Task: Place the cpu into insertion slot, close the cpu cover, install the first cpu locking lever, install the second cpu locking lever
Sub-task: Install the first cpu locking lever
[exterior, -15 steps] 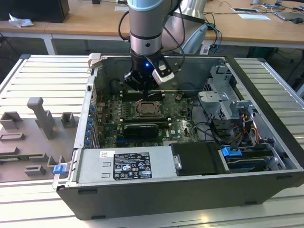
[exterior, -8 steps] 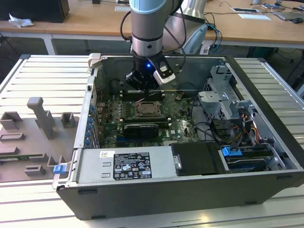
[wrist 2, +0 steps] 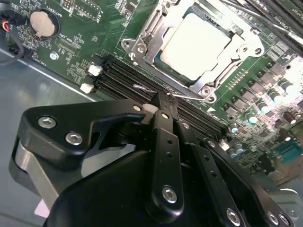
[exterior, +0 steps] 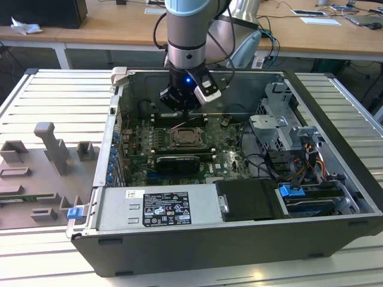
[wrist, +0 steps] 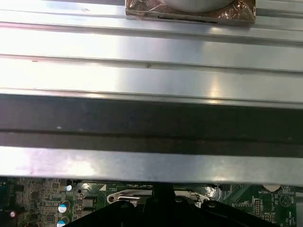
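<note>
End effector clenched, black fingertips met, tips at a thin wire lever running along the socket's edge; cannot tell whether the wire is pinched. In the exterior view it hangs inside the open case, just above frame centre.

Cpu: pale silvery square, flat, face up, seated in the insertion slot. Square, so no long axis; edges parallel to the slot rim.

Cpu cover down, silver frame around the chip, face showing through its window.

Black memory slots lie between socket and fingertips.
</note>
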Robot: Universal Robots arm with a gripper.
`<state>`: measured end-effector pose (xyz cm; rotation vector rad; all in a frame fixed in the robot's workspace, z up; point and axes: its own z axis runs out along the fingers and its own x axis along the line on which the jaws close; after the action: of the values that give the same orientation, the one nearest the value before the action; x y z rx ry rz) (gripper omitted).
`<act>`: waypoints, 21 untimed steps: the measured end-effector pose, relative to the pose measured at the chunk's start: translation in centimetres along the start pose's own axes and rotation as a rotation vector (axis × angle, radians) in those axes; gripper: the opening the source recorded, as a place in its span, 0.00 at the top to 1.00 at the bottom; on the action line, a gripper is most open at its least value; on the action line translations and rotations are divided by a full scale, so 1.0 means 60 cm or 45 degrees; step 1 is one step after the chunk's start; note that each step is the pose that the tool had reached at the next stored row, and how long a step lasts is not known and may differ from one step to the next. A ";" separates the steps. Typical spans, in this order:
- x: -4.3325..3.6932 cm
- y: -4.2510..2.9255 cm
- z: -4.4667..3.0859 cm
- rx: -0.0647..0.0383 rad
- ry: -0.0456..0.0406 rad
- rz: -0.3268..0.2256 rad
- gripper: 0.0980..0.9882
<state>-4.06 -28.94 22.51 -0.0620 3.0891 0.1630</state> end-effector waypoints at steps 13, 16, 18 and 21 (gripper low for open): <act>-0.024 0.004 0.029 0.002 -0.002 0.018 0.99; -0.025 0.006 0.021 0.008 -0.002 0.021 0.99; -0.017 0.007 0.013 0.008 -0.002 0.021 0.99; -0.014 0.008 0.007 0.008 -0.002 0.021 0.99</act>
<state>-3.23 -28.42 22.19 -0.0364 3.0891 0.1543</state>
